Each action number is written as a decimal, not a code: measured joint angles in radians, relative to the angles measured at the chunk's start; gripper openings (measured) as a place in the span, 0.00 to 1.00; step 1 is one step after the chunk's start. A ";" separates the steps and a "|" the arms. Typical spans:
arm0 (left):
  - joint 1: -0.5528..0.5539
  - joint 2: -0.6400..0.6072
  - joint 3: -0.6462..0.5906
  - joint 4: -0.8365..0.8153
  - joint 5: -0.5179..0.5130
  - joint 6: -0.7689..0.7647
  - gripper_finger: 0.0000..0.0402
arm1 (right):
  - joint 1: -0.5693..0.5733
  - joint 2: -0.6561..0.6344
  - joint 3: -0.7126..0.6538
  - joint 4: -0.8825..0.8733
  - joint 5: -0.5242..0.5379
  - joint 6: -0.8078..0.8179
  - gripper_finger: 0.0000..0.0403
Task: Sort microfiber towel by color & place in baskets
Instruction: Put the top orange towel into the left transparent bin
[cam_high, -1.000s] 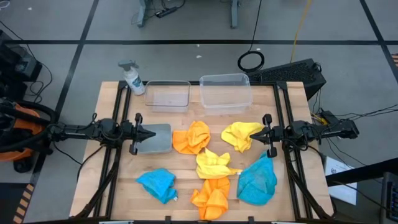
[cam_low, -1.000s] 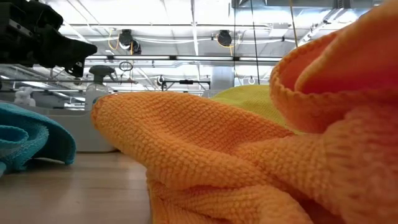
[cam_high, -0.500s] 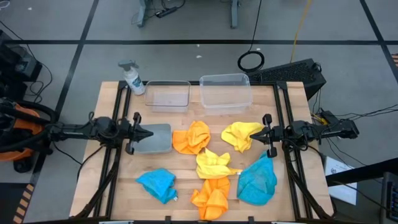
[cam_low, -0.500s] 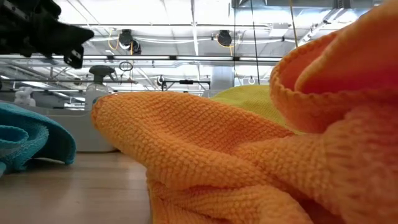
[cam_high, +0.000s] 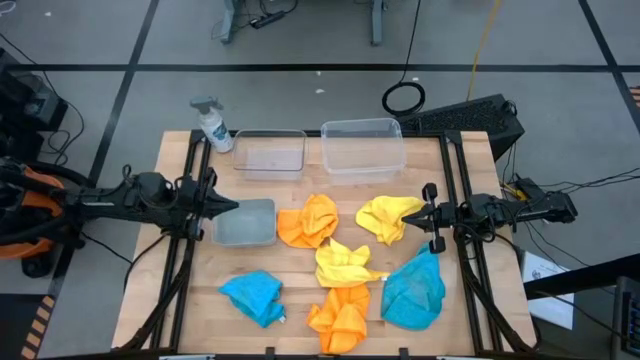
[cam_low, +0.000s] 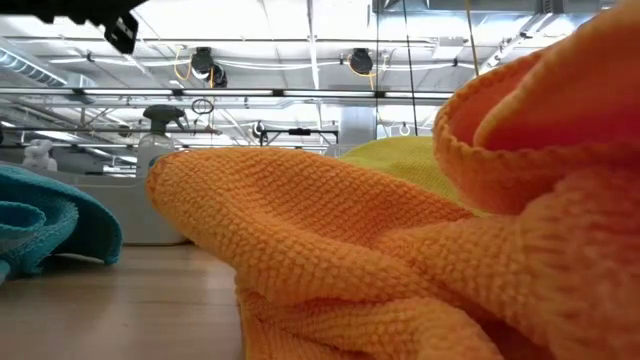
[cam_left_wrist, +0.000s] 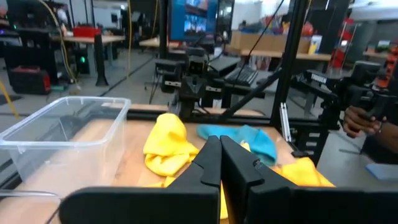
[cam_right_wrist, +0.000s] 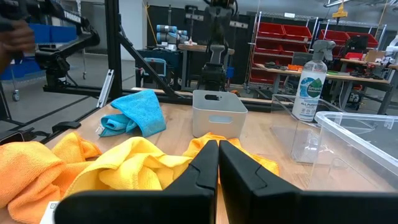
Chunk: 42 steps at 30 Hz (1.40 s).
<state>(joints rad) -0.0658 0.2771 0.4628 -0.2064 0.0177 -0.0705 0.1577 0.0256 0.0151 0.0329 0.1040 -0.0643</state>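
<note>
Nothing sorted yet. All six fuzzy microfiber cloths lie loose between the grippers. Left gripper (cam_high: 232, 207) fingers together, empty, at the edge of the grey opaque tub (cam_high: 246, 222). Right gripper (cam_high: 412, 214) fingers together, empty, tip touching or just above the crumpled yellow cloth (cam_high: 388, 217).

Suggest: open right jaws, pinch that yellow cloth at its highest fold, lift clear before carrying to the clear rectangular plastic tub (cam_high: 363, 146) beyond it. Second clear tub (cam_high: 268, 153) sits beside it.

Low view mostly blocked by an orange cloth (cam_low: 330, 250); can't confirm contact height.
</note>
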 joint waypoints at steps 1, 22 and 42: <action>0.000 0.030 0.034 -0.026 0.000 0.004 0.00 | 0.000 0.000 0.000 0.000 0.000 0.000 0.02; 0.001 0.482 0.511 -0.121 -0.019 0.219 0.16 | 0.000 0.000 0.000 0.000 0.000 0.000 0.02; 0.000 0.705 0.480 -0.085 -0.023 0.181 0.26 | 0.000 0.000 0.047 0.039 -0.002 0.185 0.02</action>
<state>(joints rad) -0.0661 0.9821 0.9424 -0.2911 -0.0051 0.1101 0.1577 0.0257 0.0619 0.0714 0.1017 0.1212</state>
